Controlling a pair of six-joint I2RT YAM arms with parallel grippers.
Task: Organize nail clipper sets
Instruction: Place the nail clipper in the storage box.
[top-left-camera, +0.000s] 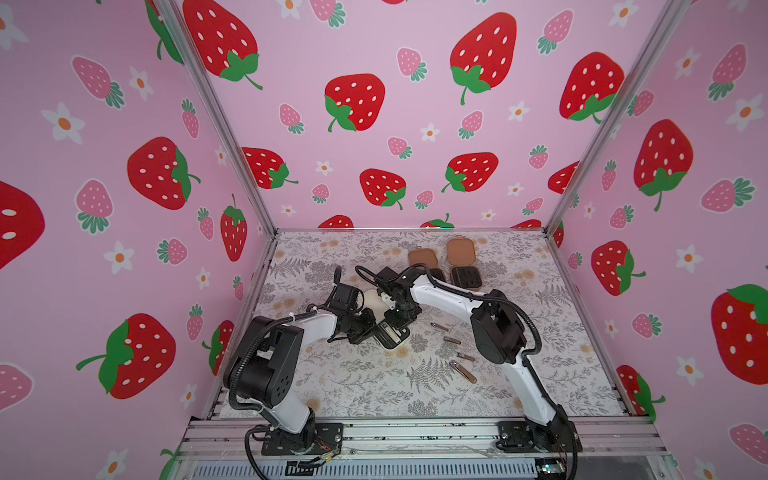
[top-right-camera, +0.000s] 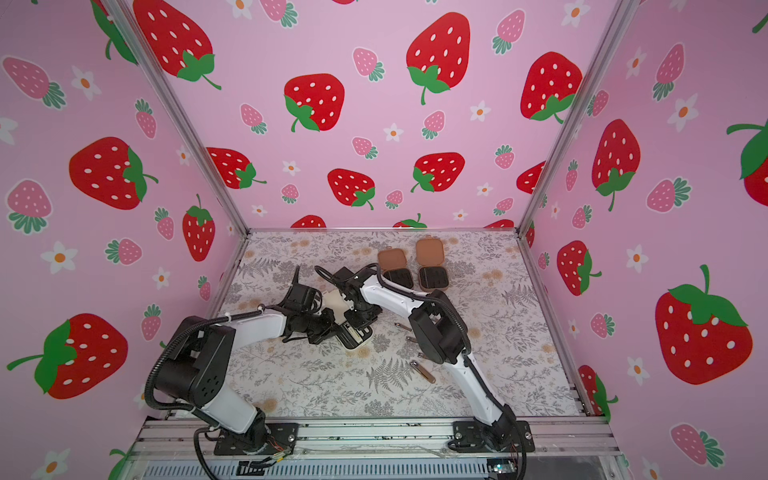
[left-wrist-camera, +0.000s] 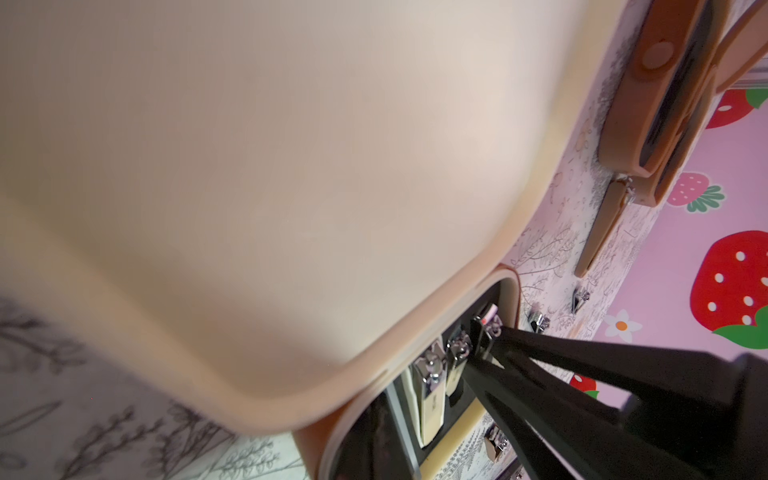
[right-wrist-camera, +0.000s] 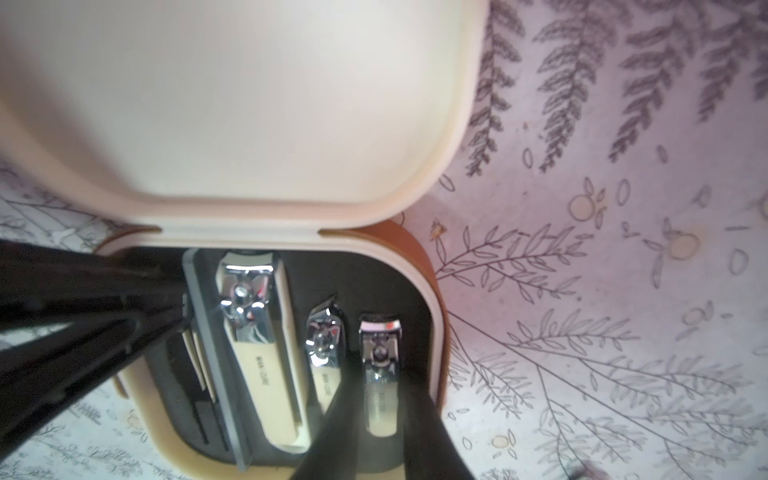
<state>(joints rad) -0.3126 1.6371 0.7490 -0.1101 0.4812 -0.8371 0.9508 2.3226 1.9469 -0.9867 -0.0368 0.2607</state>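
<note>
Floral-papered bench (top-left-camera: 353, 386) is occupied mid-way by the opened cream case (right-wrist-camera: 249, 104), in whose end slot the small clipper (right-wrist-camera: 380, 365) is laid lengthwise between the fingers of the right gripper (right-wrist-camera: 376, 374), narrowly parted astride it, while the left gripper (right-wrist-camera: 178, 311) is set closed at the opposite edge.

Stereo pair overhead, wrists close, sharing cream case (right-wrist-camera: 249, 104)

Fern-print counter (top-left-camera: 332, 386), pink strawberry walls (top-left-camera: 374, 50), metal frame posts (top-left-camera: 217, 116), aluminium rail (top-left-camera: 415, 432) along near edge.
</note>
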